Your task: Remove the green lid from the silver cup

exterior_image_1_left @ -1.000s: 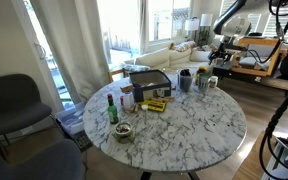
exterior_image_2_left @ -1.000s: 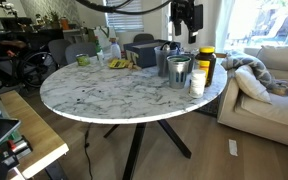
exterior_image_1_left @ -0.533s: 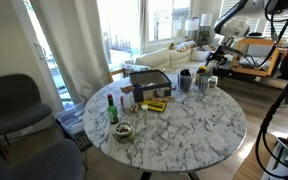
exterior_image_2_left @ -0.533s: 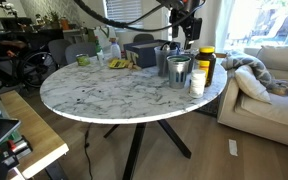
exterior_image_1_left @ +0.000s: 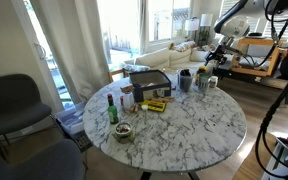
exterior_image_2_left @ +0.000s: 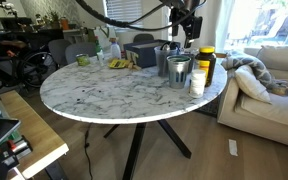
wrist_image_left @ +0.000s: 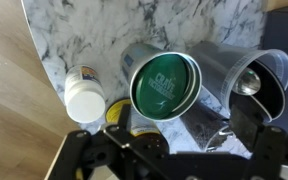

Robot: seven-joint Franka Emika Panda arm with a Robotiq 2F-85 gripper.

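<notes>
**Green lid inside cup, gripper wide open above**

Seen straight down in the wrist view: the green lid [wrist_image_left: 165, 85], lying inside the silver cup [wrist_image_left: 136, 55], below its rim. White print in the middle of the lid, reading "CRAVE VICTORIOUSLY". Gripper [wrist_image_left: 174, 160] above the silver cup, fingers [wrist_image_left: 84, 152] spread wide to either side, holding nothing and clear of the lid.

Just beside the silver cup, a white bottle [wrist_image_left: 84, 100] with a plain white cap and no lettering to make out. On the opposite side, a second grey cup [wrist_image_left: 216, 62], touching the silver cup or nearly so. Inside that, a dark object and something shiny. All on the marble table [wrist_image_left: 74, 25], close to its edge.

In an exterior view, the gripper [exterior_image_2_left: 184, 28] well above the silver cup [exterior_image_2_left: 179, 72], with a yellow-lidded jar [exterior_image_2_left: 206, 62] near the cup, label unreadable.
</notes>
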